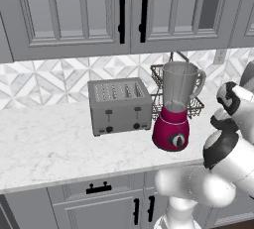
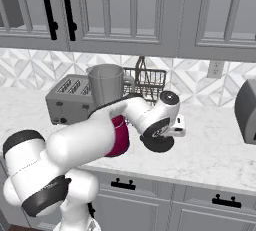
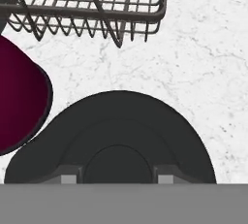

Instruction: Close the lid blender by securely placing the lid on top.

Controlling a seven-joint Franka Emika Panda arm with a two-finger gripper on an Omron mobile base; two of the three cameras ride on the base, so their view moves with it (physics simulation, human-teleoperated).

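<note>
currently the gripper (image 2: 161, 141) is closed on the lid (image 2: 158, 142), holding it flat just above the worktop (image 2: 215, 150) for transfer; the blender (image 2: 111, 110) stands beside the gripper, its jar rim higher, uncovered.

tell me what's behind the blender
A dark wire basket stands behind the blender, against the tiled backsplash. The jar and base cover the basket's middle, so anything inside it there can't be seen.

My lid (image 3: 121, 136) is black, blender (image 1: 171, 131) base magenta, toaster (image 1: 120, 106) grey, table (image 1: 44, 143) white-marbled.
</note>
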